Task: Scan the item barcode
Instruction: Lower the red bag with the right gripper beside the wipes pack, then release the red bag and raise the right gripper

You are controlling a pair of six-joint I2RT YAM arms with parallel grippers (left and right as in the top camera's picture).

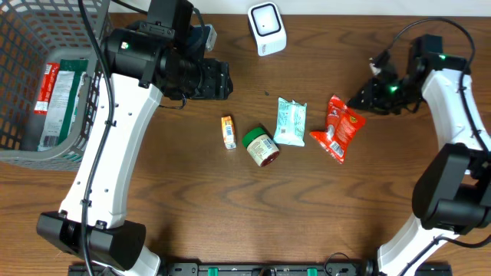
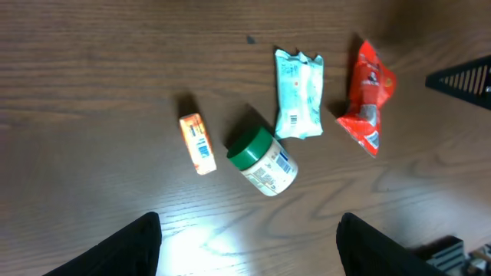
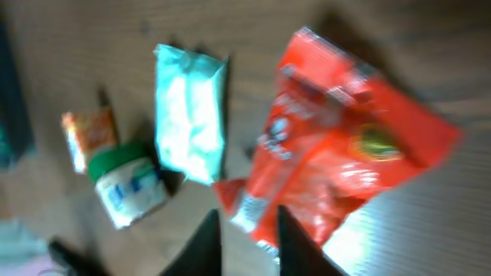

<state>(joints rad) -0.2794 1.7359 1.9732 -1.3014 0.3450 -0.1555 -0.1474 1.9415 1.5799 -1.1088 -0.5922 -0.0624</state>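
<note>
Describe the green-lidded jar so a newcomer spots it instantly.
Four small items lie at the centre of the wooden table. The jar lies on its side between the orange box and the teal packet. It alone is round, with a green lid.

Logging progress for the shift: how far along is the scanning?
Done, seemingly: two packets lie in the basket. In hand: nothing clearly; the right gripper is by the red bag, the left gripper open and empty. Remaining: red bag, blue pouch, jar and orange box on the table.
</note>
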